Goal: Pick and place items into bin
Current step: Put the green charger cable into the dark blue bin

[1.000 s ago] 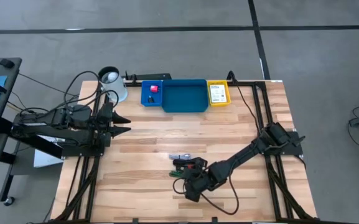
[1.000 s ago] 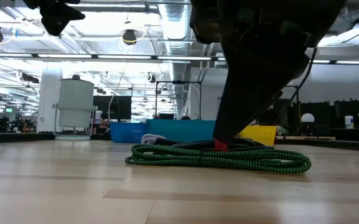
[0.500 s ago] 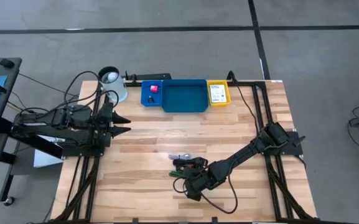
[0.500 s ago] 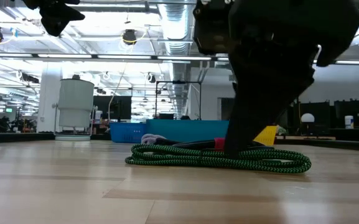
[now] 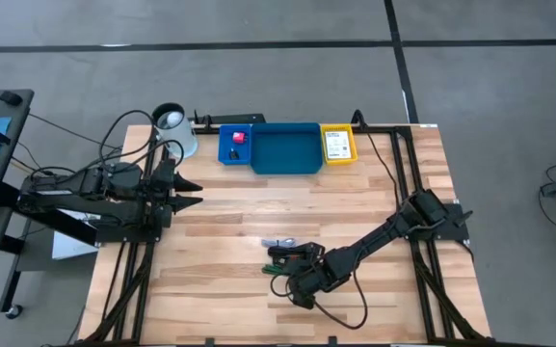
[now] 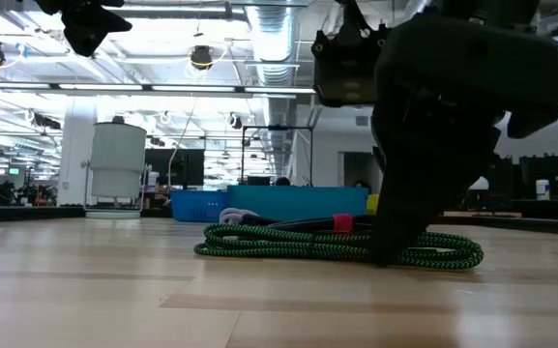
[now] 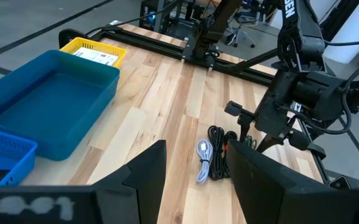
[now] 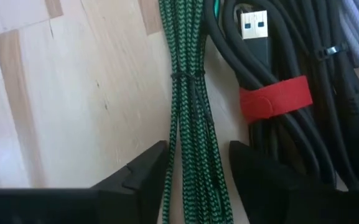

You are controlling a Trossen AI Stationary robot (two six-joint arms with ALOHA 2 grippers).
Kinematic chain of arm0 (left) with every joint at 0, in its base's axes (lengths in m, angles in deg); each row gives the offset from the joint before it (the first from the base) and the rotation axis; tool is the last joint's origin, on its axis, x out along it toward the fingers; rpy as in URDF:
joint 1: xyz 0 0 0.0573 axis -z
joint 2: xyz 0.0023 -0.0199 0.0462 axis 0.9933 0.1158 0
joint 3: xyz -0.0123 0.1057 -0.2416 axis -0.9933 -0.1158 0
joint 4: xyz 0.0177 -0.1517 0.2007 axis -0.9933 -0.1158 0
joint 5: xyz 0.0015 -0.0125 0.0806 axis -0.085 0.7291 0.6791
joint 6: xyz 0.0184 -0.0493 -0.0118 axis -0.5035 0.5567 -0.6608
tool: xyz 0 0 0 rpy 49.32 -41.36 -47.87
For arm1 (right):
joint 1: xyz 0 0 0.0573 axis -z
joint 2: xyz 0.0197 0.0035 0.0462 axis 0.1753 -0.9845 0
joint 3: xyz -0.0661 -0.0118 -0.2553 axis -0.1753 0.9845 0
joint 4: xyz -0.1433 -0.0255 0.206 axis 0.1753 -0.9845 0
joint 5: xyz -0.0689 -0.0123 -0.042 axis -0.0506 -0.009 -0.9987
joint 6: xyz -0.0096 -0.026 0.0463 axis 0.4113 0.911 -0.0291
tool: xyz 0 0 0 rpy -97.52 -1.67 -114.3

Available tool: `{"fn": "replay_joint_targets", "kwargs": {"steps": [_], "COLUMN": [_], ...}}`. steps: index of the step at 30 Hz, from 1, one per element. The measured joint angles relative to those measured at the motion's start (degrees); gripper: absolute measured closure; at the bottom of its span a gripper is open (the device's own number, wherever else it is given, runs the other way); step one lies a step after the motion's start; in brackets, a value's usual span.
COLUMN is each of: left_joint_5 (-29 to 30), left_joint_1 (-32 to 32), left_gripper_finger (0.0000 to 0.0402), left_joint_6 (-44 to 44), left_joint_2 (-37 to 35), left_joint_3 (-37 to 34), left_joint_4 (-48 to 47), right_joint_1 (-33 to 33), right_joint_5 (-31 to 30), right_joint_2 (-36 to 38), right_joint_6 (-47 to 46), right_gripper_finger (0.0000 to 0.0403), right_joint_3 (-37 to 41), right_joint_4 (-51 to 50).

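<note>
A green braided cable bundle point(image 8: 188, 68) lies coiled on the wooden table beside a black cable bundle with a red strap point(image 8: 272, 99) and a silvery cable point(image 5: 278, 242). My right gripper point(image 8: 198, 149) reaches steeply down onto this pile point(image 5: 292, 265) and is still part open around the green bundle. In the low view its finger point(image 6: 385, 246) stands on the green coil point(image 6: 259, 244). My left gripper point(image 5: 193, 193) hangs open above the table's left side, far from the cables. My right gripper has the green cable bundle's strands point(image 8: 195, 134) between its two fingers, just beyond the thin tie that binds them. The fingers come from above, steeply slanted, one on each side of the strands. The bundle lies flat on the table.
At the far edge stand a blue bin point(image 5: 285, 149), a small blue basket point(image 5: 225, 154) with a pink-red cube point(image 5: 238, 138), and a yellow basket point(image 5: 325, 145) holding a white card point(image 5: 336, 145). A white cup point(image 5: 172, 123) stands at the far left.
My right gripper has edged a little toward the table's right over the cable pile, from the red strap onto the green coil, and has sunk slightly. The cables lie where they were.
</note>
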Motion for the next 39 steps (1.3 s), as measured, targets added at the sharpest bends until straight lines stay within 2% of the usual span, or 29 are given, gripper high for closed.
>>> {"fn": "replay_joint_targets", "kwargs": {"steps": [10, 15, 20, 26, 33, 39], "left_joint_5": [0.00, 0.01, 0.01, 0.03, 0.47, 0.51], "left_joint_1": [0.00, 0.01, -0.01, -0.01, -0.01, -0.01], "left_gripper_finger": [0.0242, 0.0242, 0.0242, 0.0242, 0.0242, 0.0242], "left_joint_6": [-0.06, -0.35, -0.35, -0.23, 1.94, 4.96], "left_joint_2": [0.00, 0.00, 0.00, 0.00, 0.01, 0.00], "left_joint_3": [0.00, 0.00, 0.00, 0.00, 0.00, 0.00], "left_joint_4": [-0.01, -0.03, -0.49, -1.66, -1.62, 0.53], "right_joint_1": [-0.15, -0.68, -0.52, 2.24, 10.35, 20.19], "right_joint_5": [6.21, 6.02, 5.19, -2.99, -11.24, -12.91], "right_joint_2": [0.00, 0.07, 0.22, 0.33, 0.35, 0.34], "right_joint_6": [0.13, 0.26, 4.20, 8.77, 18.37, 30.71], "right_gripper_finger": [0.0388, 0.0372, 0.0393, 0.0389, 0.0389, 0.0395], "right_joint_3": [0.01, -1.22, -5.39, -12.76, -21.17, -27.20], "right_joint_4": [4.95, 7.40, 6.90, -2.91, -16.04, -22.84]}}
